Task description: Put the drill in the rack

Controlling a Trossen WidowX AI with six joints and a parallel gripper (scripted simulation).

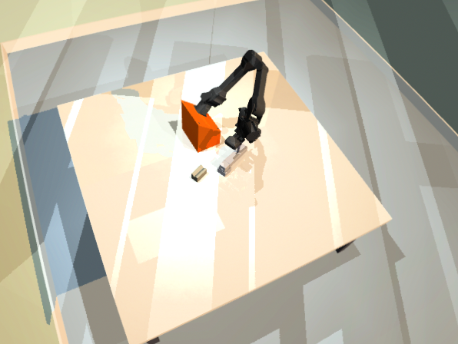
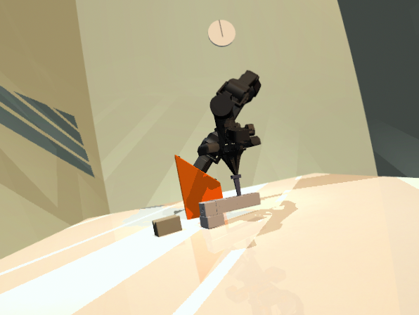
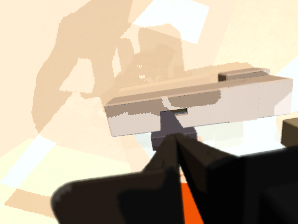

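The long grey housing [image 1: 233, 160] [image 2: 242, 202] [image 3: 255, 100] lies level, with a slot in its top. The dark T-shaped key [image 2: 238, 186] [image 3: 170, 121] stands upright in the slot, its stem well above the housing. My gripper [image 2: 235, 173] [image 3: 173, 140] is shut and empty, pointing down with its tips at the key's head, seemingly touching it. No separate drill can be made out. The small tan grooved rack [image 1: 199, 173] [image 2: 168, 226] [image 3: 290, 134] sits beside the housing's near end in the top view.
A grey block [image 2: 212, 221] supports one end of the housing. The orange wedge-shaped base [image 1: 207, 132] [image 2: 202, 197] [image 3: 190, 202] carries my arm behind the housing and rack. All stand on the pale table [image 1: 292, 184] [image 2: 337, 239].
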